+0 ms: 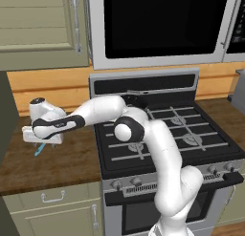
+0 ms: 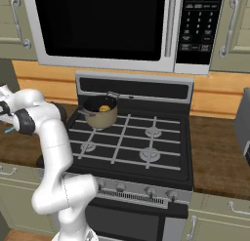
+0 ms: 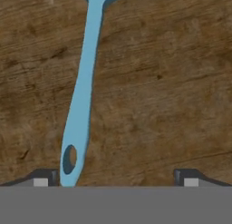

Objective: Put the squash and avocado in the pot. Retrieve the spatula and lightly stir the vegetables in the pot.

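Observation:
The light blue spatula [image 3: 84, 91] lies flat on the wooden counter, its handle end with a hole close to my left fingertip [image 3: 41, 178]. My gripper [image 3: 115, 180] hangs open just above it, fingertips wide apart and nothing between them. From the left base view, the gripper [image 1: 41, 141] points down over the spatula [image 1: 40, 149] on the counter left of the stove. The tan pot [image 2: 101, 113] stands on the stove's back left burner with the yellow squash [image 2: 104, 108] inside. I cannot make out the avocado in the pot's dark inside.
The black gas stove [image 2: 132, 137] sits right of the wooden counter [image 1: 62, 163]. A microwave [image 2: 102, 25] hangs above it, and cabinets [image 1: 38, 25] hang over the counter. More counter [image 2: 219, 157] lies right of the stove.

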Motion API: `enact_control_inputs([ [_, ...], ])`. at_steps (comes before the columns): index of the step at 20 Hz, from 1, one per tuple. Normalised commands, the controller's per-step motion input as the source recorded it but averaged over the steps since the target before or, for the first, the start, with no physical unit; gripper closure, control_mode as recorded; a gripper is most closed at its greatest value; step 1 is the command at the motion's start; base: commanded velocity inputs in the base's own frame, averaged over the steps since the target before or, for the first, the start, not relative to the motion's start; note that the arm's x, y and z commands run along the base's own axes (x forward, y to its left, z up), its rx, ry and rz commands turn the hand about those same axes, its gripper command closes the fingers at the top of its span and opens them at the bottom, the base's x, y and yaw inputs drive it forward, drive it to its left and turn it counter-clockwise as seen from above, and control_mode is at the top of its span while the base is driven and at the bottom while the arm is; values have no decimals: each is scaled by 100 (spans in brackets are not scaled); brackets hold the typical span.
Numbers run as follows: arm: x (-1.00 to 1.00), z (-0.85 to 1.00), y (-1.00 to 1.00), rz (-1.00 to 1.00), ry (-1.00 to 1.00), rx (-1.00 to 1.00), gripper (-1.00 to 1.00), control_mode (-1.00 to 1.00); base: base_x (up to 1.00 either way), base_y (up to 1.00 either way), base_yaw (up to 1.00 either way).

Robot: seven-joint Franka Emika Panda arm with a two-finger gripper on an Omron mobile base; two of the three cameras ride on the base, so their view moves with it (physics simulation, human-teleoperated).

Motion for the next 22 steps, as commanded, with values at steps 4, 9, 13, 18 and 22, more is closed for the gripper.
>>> enact_control_inputs([
  [4,6,-10,17,-7,8,0,-100,-100,0,0,0],
  [9,7,-13,16,-6,3,0,-100,-100,0,0,0],
  [13,9,-12,8,-5,0,0,-100,-100,0,0,0],
  [18,7,-16,7,-4,0,0,-100,-100,0,0,0],
  [22,8,-18,8,-4,0,0,-100,-100,0,0,0],
])
